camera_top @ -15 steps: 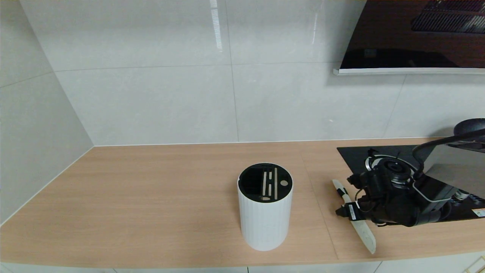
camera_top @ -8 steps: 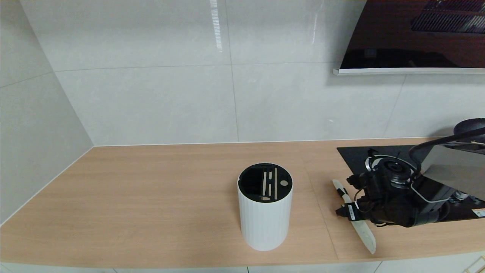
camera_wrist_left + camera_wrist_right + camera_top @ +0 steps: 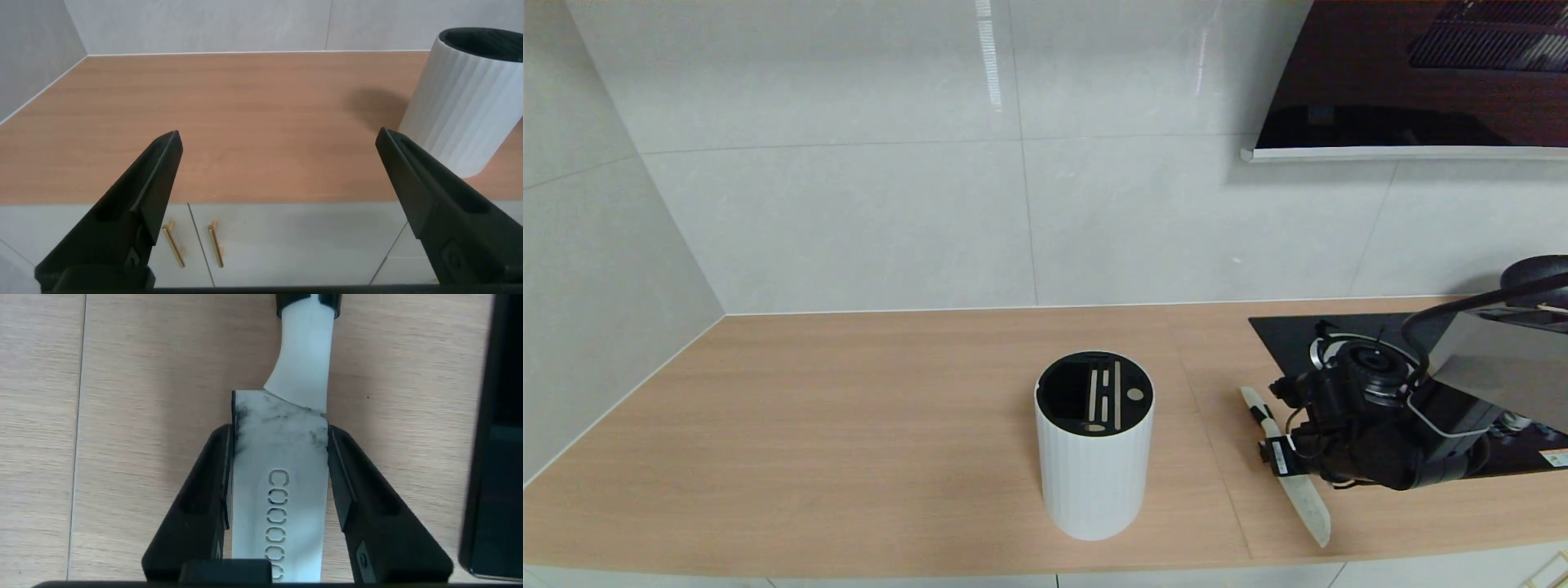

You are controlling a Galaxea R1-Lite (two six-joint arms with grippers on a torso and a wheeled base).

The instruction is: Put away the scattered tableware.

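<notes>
The table [image 3: 849,425] is pale wood-grain laminate, smooth and matte. On it stands the holder [image 3: 1094,465], an upright white cylinder with fine vertical ribbing and a flat black top. That top has 1 large dark opening on the side toward the robot's left, and beside it several narrow slots and 2 small round holes.

The knife [image 3: 1308,505] lies flat on the table, well apart from the holder on the robot's right, just beside the glossy black cooktop [image 3: 1307,335]. Its blade is white and smudged grey, with a row of small ovals along it, and its handle is white and black.

The right claw [image 3: 280,441] straddles the blade, its 2 black fingers [image 3: 208,490] pressed against both long edges, gripping it.

Against 1 second ago, the right claw has closed on the blade; knife and holder lie as they did.

The left claw [image 3: 278,151] hangs wide open off the table's front edge, above cabinet doors with 2 gold handles [image 3: 173,243].
</notes>
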